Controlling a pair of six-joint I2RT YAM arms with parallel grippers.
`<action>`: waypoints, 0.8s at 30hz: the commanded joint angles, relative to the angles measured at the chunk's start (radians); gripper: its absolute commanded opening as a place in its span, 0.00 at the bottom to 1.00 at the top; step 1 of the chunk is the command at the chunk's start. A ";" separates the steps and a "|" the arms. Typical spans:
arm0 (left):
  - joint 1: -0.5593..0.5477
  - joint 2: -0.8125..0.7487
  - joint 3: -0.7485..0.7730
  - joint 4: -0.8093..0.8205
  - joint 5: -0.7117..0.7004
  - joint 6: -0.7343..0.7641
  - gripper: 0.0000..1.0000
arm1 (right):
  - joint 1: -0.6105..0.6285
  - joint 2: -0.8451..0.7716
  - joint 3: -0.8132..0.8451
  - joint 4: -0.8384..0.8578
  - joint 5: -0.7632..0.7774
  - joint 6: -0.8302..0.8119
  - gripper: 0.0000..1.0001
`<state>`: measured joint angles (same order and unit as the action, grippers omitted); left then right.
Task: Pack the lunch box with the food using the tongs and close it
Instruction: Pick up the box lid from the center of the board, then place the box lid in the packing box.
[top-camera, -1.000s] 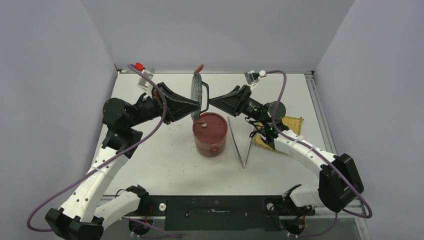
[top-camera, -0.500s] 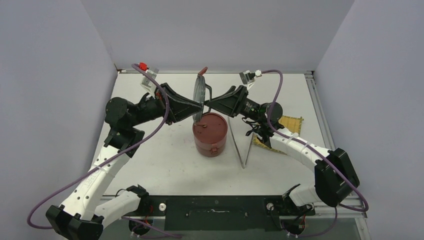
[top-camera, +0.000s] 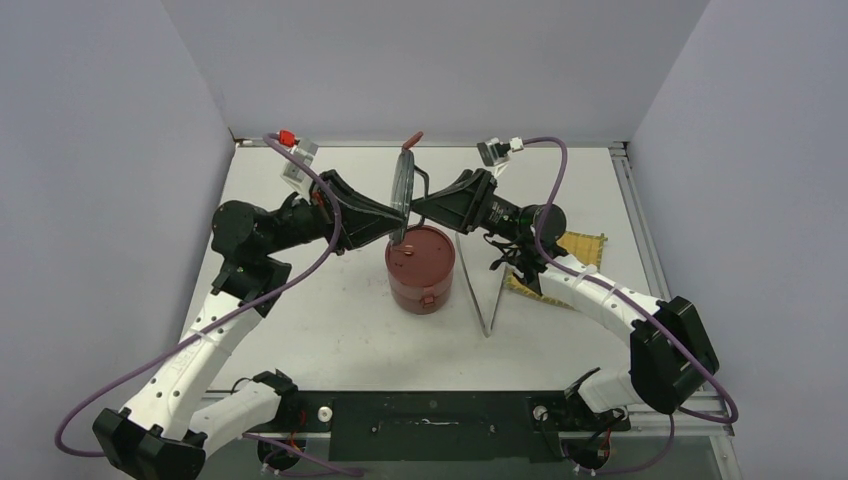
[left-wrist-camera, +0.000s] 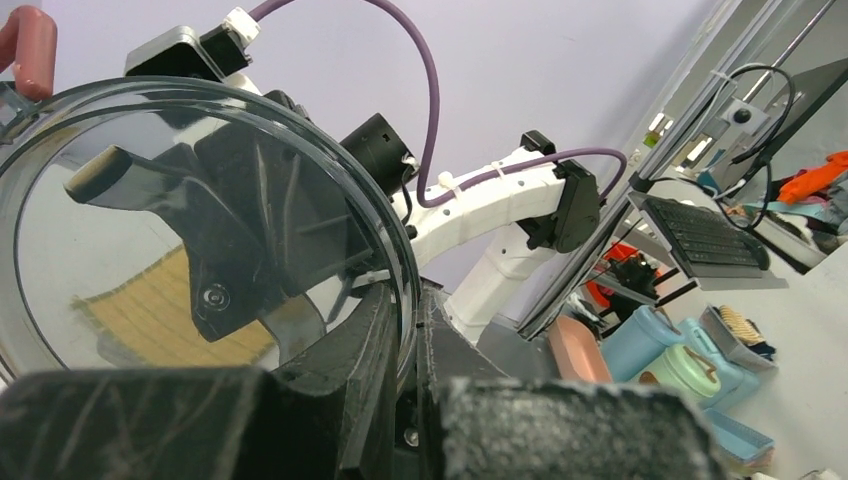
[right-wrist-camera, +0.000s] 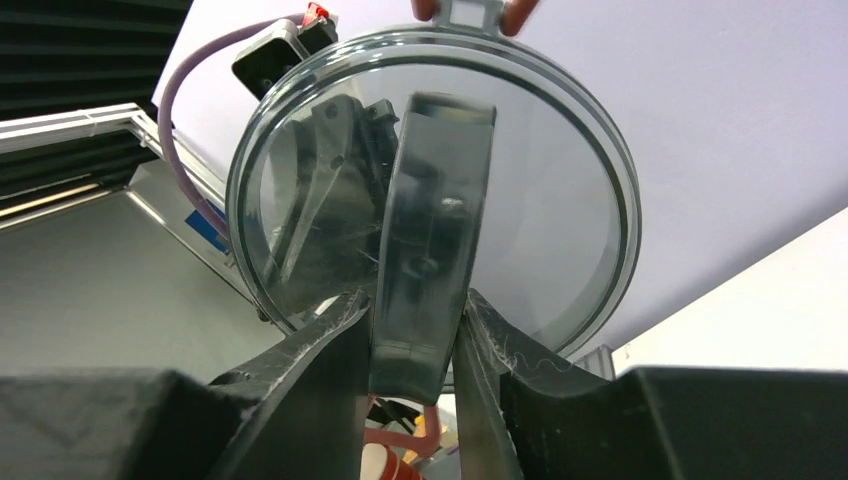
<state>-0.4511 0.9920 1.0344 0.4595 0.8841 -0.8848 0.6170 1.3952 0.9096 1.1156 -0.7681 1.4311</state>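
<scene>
**Top view.** The lunch box (top-camera: 420, 272), a round dark-red tiffin with its red lid on, stands near the middle of the worktop (top-camera: 320, 310). Directly above it a clear lid (top-camera: 402, 185) is held on edge, its red tab (top-camera: 411, 139) pointing up. The left tool (top-camera: 396, 224) meets the lid's lower rim from the left. The right tool (top-camera: 414, 205) meets its face from the right. The tongs (top-camera: 490, 290) lie flat just to the right of the lunch box, in a narrow V with the joined end nearest the arm bases. A yellow mat (top-camera: 582, 248) lies further right, partly under the right arm.

**Left wrist view.** The left tool (left-wrist-camera: 412, 335) is closed tight, with the clear lid's (left-wrist-camera: 60, 280) rim pinched between its two fingers. The right arm's dark tool shows through the clear plastic.

**Right wrist view.** The right tool (right-wrist-camera: 415, 330) is narrowed to a small gap. Its fingers (right-wrist-camera: 330, 350) lie against both flanks of a smoky raised grip (right-wrist-camera: 430, 240) at the centre of the lid (right-wrist-camera: 560, 220). How hard they press, I cannot tell. The red tab (right-wrist-camera: 470, 10) sits at the top edge.
</scene>
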 joint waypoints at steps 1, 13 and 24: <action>-0.003 -0.003 -0.016 0.003 0.005 0.072 0.00 | 0.008 -0.029 0.031 0.101 -0.003 -0.004 0.22; 0.221 -0.053 -0.032 -0.421 -0.035 0.380 0.81 | -0.044 -0.226 0.153 -0.998 0.238 -0.530 0.05; 0.271 -0.076 -0.145 -0.505 -0.276 0.445 0.96 | -0.030 -0.047 0.514 -1.730 0.391 -0.761 0.05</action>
<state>-0.1860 0.9043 0.9432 -0.0048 0.7433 -0.4755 0.5758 1.2663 1.2884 -0.2932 -0.4530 0.7765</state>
